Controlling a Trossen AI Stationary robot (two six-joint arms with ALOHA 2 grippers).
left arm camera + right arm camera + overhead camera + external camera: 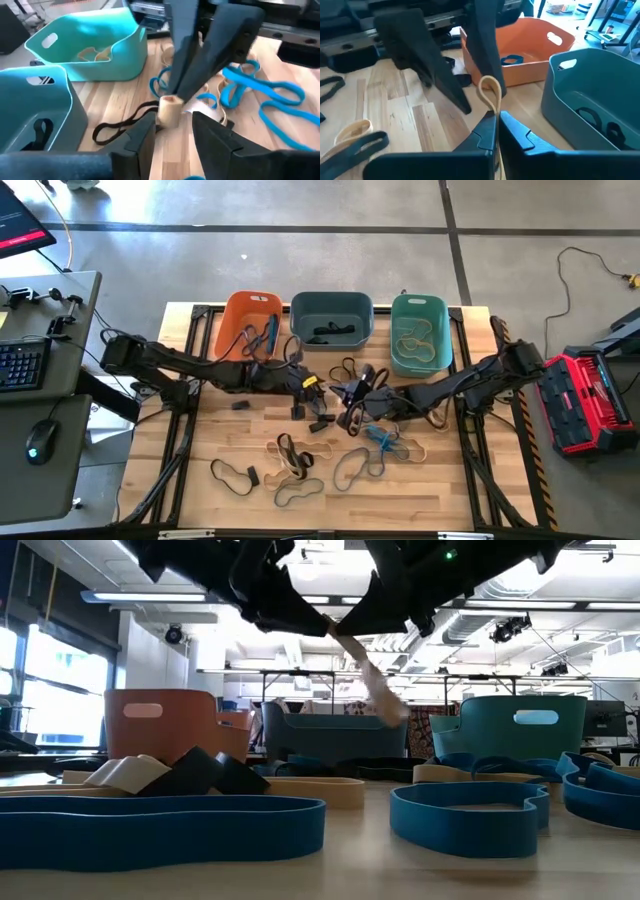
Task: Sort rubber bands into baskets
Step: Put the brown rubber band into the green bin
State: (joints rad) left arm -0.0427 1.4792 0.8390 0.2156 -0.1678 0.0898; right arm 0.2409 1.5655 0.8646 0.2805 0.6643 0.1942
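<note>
My desk (pixel 430 480) carries three baskets along its far edge: orange (pixel 236 320), slate (pixel 331 316) holding dark bands, teal (pixel 420 330) holding tan bands. Loose rubber bands (pixel 300 465) in blue, black and tan lie toward the near edge. At desk centre my right end effector (pixel 496 125) is pressed together, pinching a tan band (pixel 491 95) that loops upward. My left end effector (pixel 172 130) faces it, fingers spread around the band's end (pixel 170 107).
</note>
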